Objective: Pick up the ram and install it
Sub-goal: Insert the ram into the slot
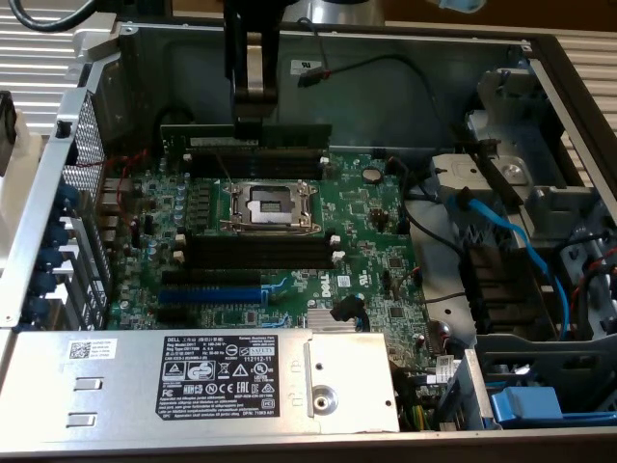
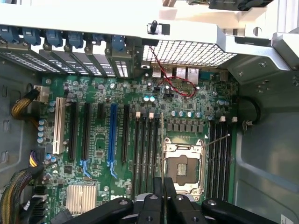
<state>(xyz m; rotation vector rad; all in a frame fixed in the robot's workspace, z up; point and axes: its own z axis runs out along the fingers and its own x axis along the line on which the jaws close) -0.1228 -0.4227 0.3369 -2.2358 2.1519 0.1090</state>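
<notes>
The ram (image 1: 207, 129) is a long, thin green-black stick held level and on edge at the back of the open computer case. My gripper (image 1: 253, 120) comes down from above and is shut on the stick's middle. The stick hangs along the far bank of black memory slots (image 1: 260, 156), behind the CPU socket (image 1: 268, 203). Whether it touches a slot I cannot tell. In the wrist view the ram (image 2: 161, 140) shows edge-on as a thin line running out from my gripper (image 2: 162, 186) over the motherboard (image 2: 98, 140).
A second bank of black slots (image 1: 255, 253) and a blue slot (image 1: 207, 294) lie nearer the power supply (image 1: 193, 381). Blue cables (image 1: 521, 246) and drive bays fill the exterior view's right. The case's rear wall (image 1: 405, 77) stands close behind the ram.
</notes>
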